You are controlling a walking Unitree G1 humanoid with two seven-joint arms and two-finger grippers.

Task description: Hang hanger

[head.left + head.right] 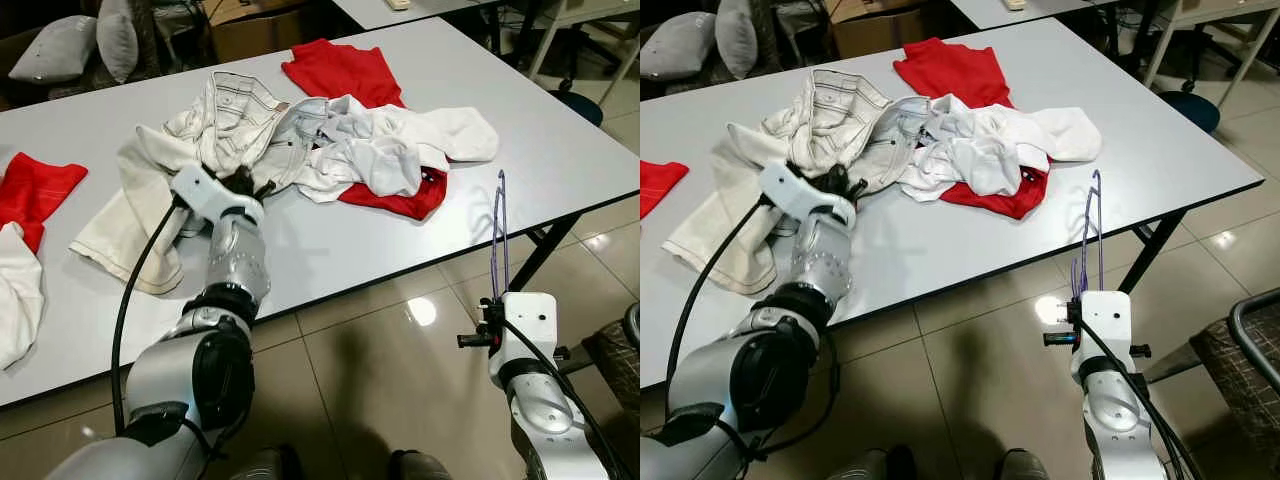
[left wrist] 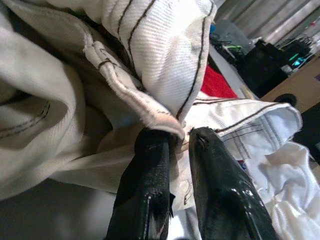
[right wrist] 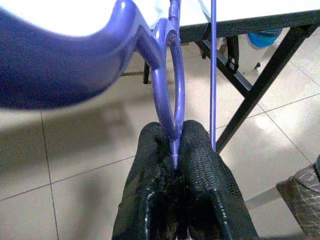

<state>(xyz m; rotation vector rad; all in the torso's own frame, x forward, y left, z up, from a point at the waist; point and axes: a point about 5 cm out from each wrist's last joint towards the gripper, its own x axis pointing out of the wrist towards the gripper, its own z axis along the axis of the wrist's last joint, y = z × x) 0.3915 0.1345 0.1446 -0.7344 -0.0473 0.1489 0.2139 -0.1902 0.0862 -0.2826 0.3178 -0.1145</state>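
- White table point(image 1: 560, 150) carries a heap of cream and white garments point(image 1: 300, 140) (red ones among them).
- Left gripper point(image 2: 177, 150) is in the heap, its fingers pinching a cream hem.
- Right gripper point(image 3: 176, 165), off the table's near edge, is clenched on the purple hanger point(image 1: 498, 235), held upright over the tiled floor.

Bright even indoor light, lamp glare on glossy floor tiles point(image 1: 422, 311), wrist views blurred up close
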